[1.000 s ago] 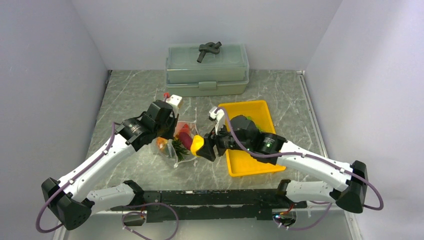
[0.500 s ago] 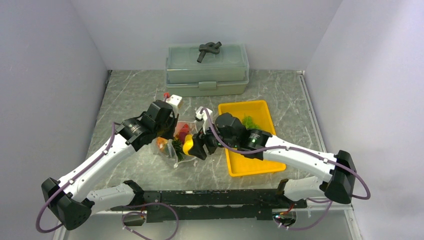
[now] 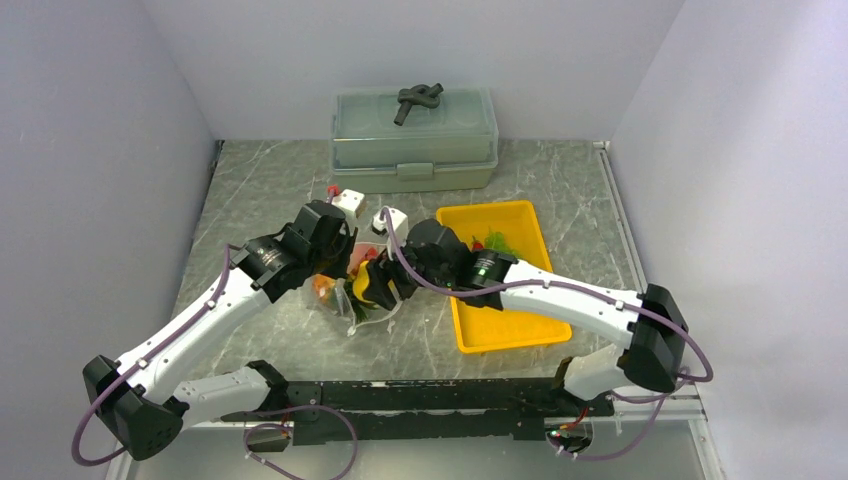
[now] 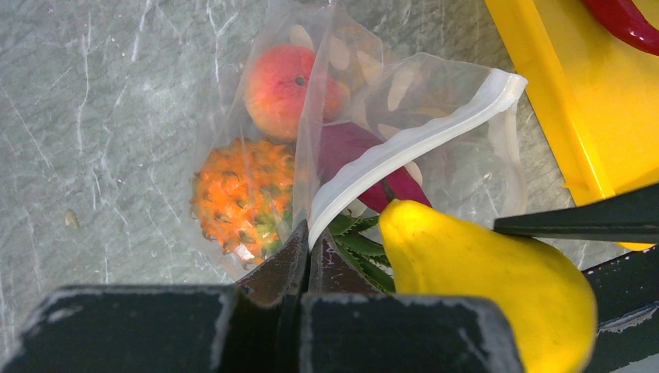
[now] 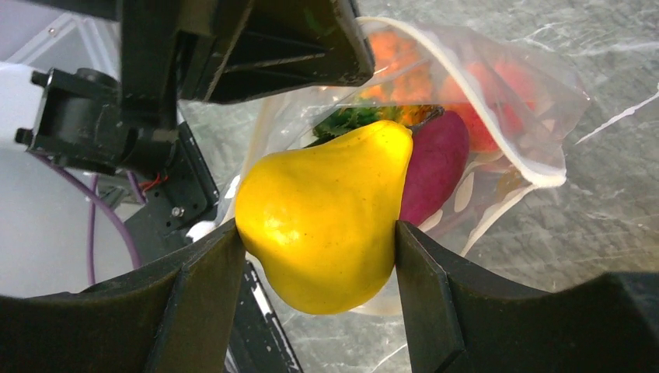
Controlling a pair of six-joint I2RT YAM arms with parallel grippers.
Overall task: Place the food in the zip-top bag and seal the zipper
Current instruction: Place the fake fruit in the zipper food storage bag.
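Pear [image 5: 322, 221] clamped between right fingers [image 5: 194, 303], tip at zip-top bag [image 5: 536, 101] mouth.

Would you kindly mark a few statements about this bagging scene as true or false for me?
1. The right hand grips a yellow pear-shaped toy fruit. True.
2. The clear crinkly plastic bag is empty. False: a pink-orange toy peach and a spiky orange toy pineapple sit inside.
3. The left hand pinches the bag's whitish zipper strip. True.
4. The yellow rectangular plastic tray holds nothing. False: a red toy chili lies in it.
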